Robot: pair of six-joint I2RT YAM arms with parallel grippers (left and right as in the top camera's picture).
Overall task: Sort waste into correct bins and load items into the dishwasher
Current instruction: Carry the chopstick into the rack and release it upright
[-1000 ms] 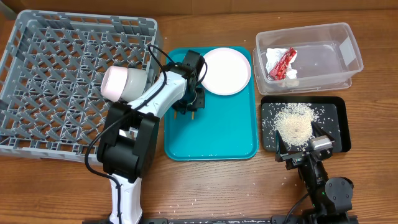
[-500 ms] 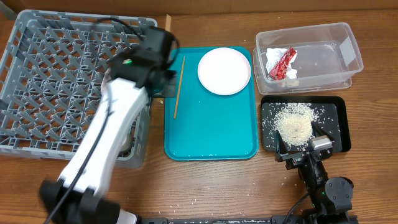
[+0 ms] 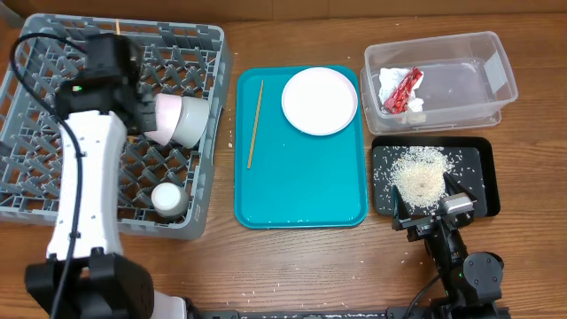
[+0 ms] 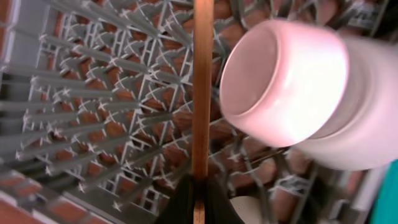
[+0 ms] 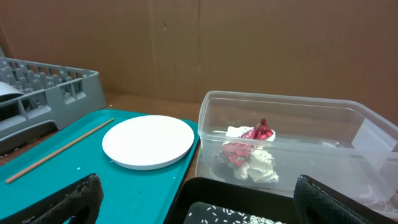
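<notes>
1. Dish rack [image 3: 106, 223], grey, peg lattice, left of frame. Contents: pink bowl [image 3: 183, 121] lying on its side, centre-right; white cup [image 3: 168, 197] near the lower right corner.
2. Left pincer [image 4: 199, 198], over the rack, pinching the held chopstick [image 4: 200, 87] near one end.
3. Teal tray [image 3: 301, 199], centre. Contents: second chopstick [image 3: 254, 124] along the left edge; pale plate [image 3: 320, 100] in the upper right corner.
4. Clear tub [image 3: 461, 44], upper right. Contents: napkin [image 3: 390, 89] and red wrapper [image 3: 404, 89], touching, at its left end.
5. Black tray [image 3: 483, 177], below the tub, holding a rice [image 3: 418, 175] pile.
6. Right pincer [image 3: 425, 202], lower right, at the black tray's lower edge, fingers spread wide, gripping nothing.
7. Tabletop [image 3: 292, 266], wood, a few stray grains.
</notes>
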